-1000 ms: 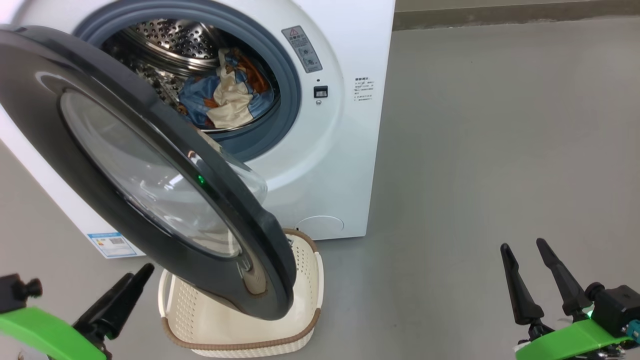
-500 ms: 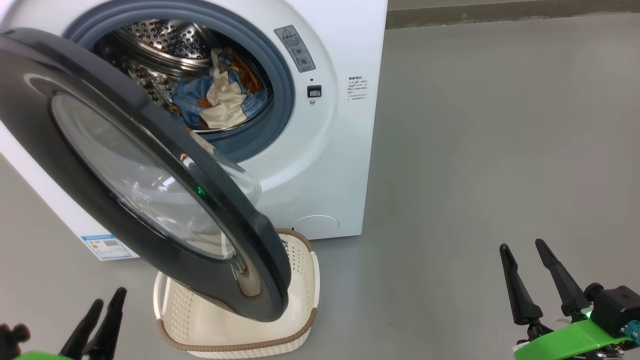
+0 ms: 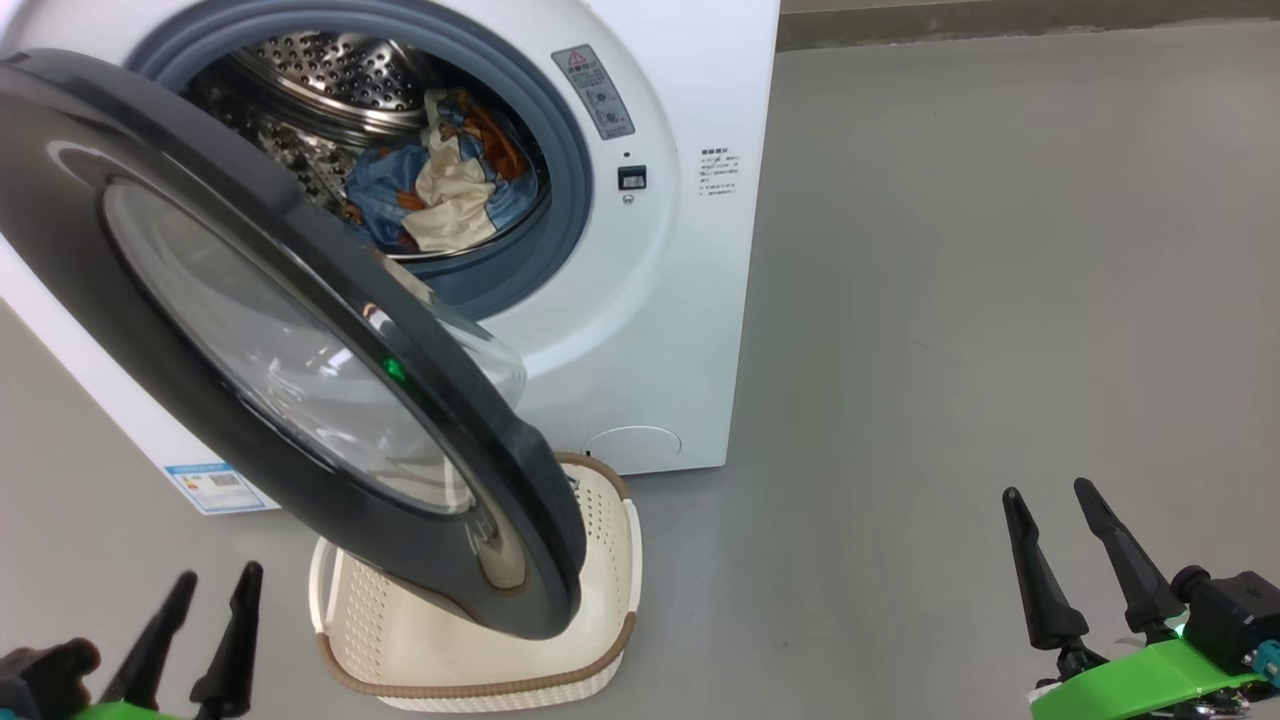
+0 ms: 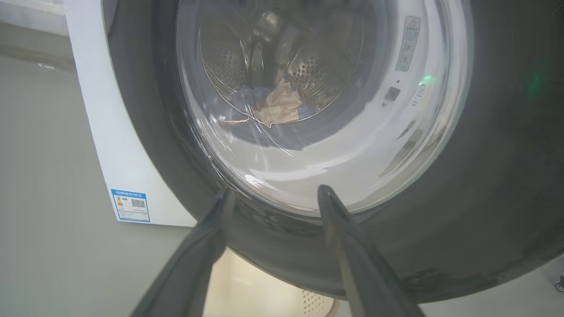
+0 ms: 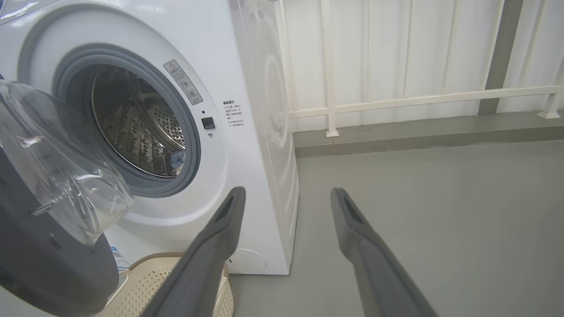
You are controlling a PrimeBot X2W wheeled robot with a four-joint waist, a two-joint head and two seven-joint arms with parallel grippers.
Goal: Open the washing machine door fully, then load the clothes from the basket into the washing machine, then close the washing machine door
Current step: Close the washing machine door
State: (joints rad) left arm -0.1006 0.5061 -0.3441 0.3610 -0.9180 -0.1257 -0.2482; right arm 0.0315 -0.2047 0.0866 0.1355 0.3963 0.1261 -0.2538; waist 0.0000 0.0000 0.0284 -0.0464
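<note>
Starting at the far left of the head view. Left gripper (image 3: pixel 218 575) low in the lower left corner, fingers spread with a plain gap and nothing between them. Same in the left wrist view: tips aimed at the lower rim of the washing machine door (image 3: pixel 250 330), but clear of the glossy black ring; the head view shows floor between them.

Small blue label (image 3: pixel 215 487) at the cabinet's lower left, just above the grey floor (image 3: pixel 950 300). Door swung out toward the camera, part open, clear domed window bulging back toward the drum (image 3: pixel 330 70), covering the left side of the opening.

Basket (image 3: pixel 610 540) on the floor directly before the washing machine (image 3: pixel 640 330), under the door's lower edge and partly hidden by it; brown rim and perforated cream wall showing.

Clothes (image 3: pixel 440 195) inside the steel drum, bunched in a blue, cream and orange heap behind the blue-grey gasket (image 3: pixel 565 200). Grey warning sticker (image 3: pixel 598 92) and small black latch (image 3: pixel 632 178) on the white front, right of the opening.

Right gripper (image 3: pixel 1046 490) at the lower right, well apart from the machine, fingers spread, gripping nothing. Right wrist view: fingers pointing past the machine's front right corner, white railing (image 5: pixel 396 99) behind.
</note>
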